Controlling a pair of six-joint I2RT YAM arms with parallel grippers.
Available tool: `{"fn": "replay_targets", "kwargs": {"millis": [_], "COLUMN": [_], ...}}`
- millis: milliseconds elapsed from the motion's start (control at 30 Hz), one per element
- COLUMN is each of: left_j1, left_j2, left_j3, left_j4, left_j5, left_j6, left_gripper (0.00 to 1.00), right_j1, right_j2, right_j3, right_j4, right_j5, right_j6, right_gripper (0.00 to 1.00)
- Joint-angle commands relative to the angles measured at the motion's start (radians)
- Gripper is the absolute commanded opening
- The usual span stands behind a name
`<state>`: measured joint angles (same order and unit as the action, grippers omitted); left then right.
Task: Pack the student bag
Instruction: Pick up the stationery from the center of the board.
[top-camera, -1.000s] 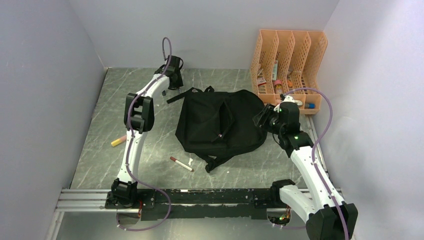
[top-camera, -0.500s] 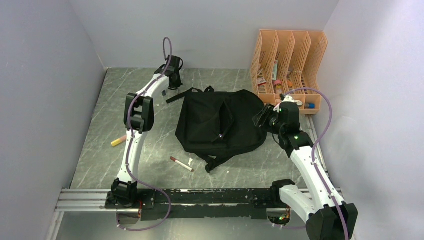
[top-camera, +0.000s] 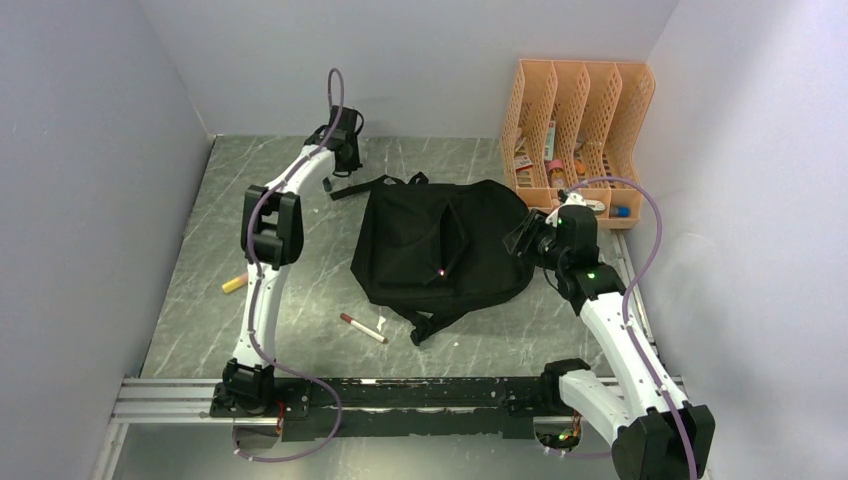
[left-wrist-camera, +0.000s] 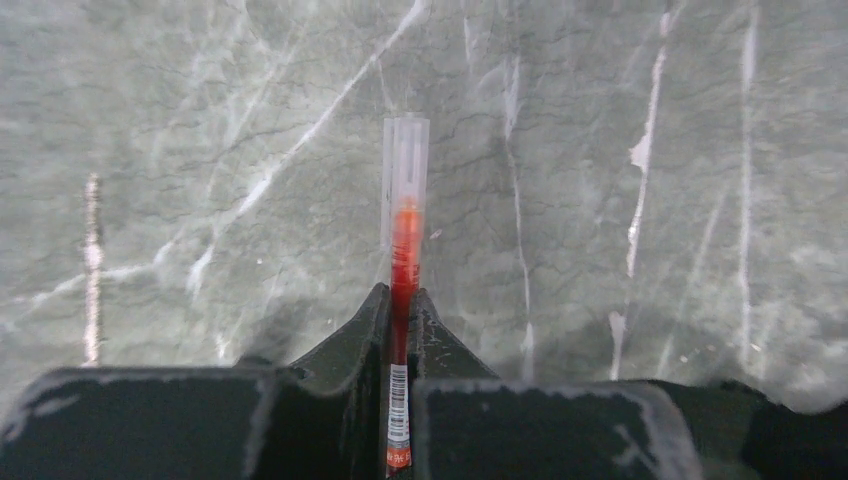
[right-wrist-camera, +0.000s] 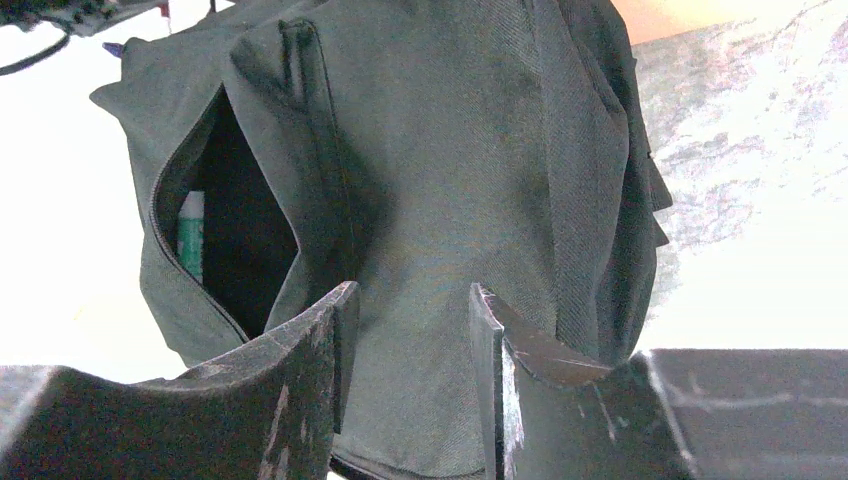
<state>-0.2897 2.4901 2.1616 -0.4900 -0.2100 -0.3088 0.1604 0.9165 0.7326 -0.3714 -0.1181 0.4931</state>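
The student bag (top-camera: 440, 250) lies flat mid-table, black, with its front pocket (right-wrist-camera: 240, 220) gaping and a green-and-white item (right-wrist-camera: 190, 235) inside. At the far left corner of the table my left gripper (top-camera: 340, 150) points down. In the left wrist view my left gripper (left-wrist-camera: 401, 295) is shut on a red pen (left-wrist-camera: 405, 230) with a clear cap, lifted a little above the table. My right gripper (top-camera: 522, 240) sits at the bag's right edge. In the right wrist view my right gripper (right-wrist-camera: 410, 290) has its fingers half apart, holding nothing, with the bag seen between them.
An orange slotted file organiser (top-camera: 580, 110) with several small items stands at the back right. A dark red marker (top-camera: 362, 328) lies in front of the bag, and a yellow and pink pen (top-camera: 237, 282) lies at the left. A bag strap (top-camera: 350, 190) trails toward my left gripper.
My left gripper has closed on the red pen and shifted slightly to the left. The right arm and the bag have stayed still.
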Motion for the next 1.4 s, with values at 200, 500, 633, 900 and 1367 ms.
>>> {"fn": "replay_targets", "kwargs": {"millis": [200, 500, 633, 900, 1367], "left_j1": [-0.005, -0.005, -0.012, -0.205, -0.407], "left_j2": [-0.304, -0.611, -0.735, -0.912, -0.956], "left_j3": [-0.125, -0.328, -0.484, -0.747, -0.838], "left_j4": [0.145, 0.246, 0.369, 0.612, 0.772], "left_j5": [0.09, 0.231, 0.434, 0.578, 0.624], "left_j6": [0.043, 0.012, -0.099, -0.278, -0.381], "left_gripper": [0.05, 0.05, 0.05, 0.05, 0.05], "right_j1": [0.001, 0.001, 0.002, 0.082, 0.294], "right_j2": [-0.006, -0.025, -0.023, 0.008, 0.023], "right_j3": [0.004, 0.001, -0.016, -0.023, -0.066], "right_j4": [0.014, 0.211, 0.382, 0.637, 0.773], "right_j5": [-0.032, -0.251, -0.385, -0.378, -0.143], "right_j6": [0.02, 0.08, 0.169, 0.284, 0.271], "right_gripper": [0.48, 0.48, 0.48, 0.48, 0.47]}}
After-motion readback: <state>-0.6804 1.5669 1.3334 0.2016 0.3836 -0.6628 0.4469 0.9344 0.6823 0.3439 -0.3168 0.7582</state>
